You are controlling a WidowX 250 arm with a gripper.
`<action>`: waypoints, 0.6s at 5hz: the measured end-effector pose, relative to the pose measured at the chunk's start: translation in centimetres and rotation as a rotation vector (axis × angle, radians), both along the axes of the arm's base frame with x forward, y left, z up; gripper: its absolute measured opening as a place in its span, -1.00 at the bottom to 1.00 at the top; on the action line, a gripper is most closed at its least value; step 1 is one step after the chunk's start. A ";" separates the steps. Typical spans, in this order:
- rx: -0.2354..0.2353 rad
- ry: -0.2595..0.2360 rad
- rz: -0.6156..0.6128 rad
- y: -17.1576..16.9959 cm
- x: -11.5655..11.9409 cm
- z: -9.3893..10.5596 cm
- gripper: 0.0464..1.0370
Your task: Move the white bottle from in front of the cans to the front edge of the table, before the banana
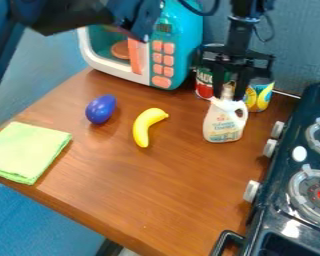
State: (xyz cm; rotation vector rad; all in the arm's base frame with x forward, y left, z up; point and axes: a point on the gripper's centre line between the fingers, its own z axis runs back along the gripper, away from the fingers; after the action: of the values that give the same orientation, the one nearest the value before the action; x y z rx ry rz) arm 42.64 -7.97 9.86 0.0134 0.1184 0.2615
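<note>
Slanted view from above the wooden table (156, 185), facing the wall (293, 55), near enough to crop the stove (278, 210)

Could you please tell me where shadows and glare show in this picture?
In the camera view, a soft shadow lies along the right edge of the green cloth, another falls beside the blue oval object, and a bright glint sits on the dark stove.

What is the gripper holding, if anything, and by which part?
That can't be told for sure. The gripper is at the narrow top of the white bottle, but whether it has hold there isn't clear.
</note>
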 end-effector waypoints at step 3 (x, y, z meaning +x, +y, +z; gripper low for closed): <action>-0.121 -0.068 -0.214 2.8 -6.1 5.3 -0.32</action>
State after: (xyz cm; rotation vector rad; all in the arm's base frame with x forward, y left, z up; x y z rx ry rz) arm 36.56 -5.22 15.14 -0.1022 0.0639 0.0406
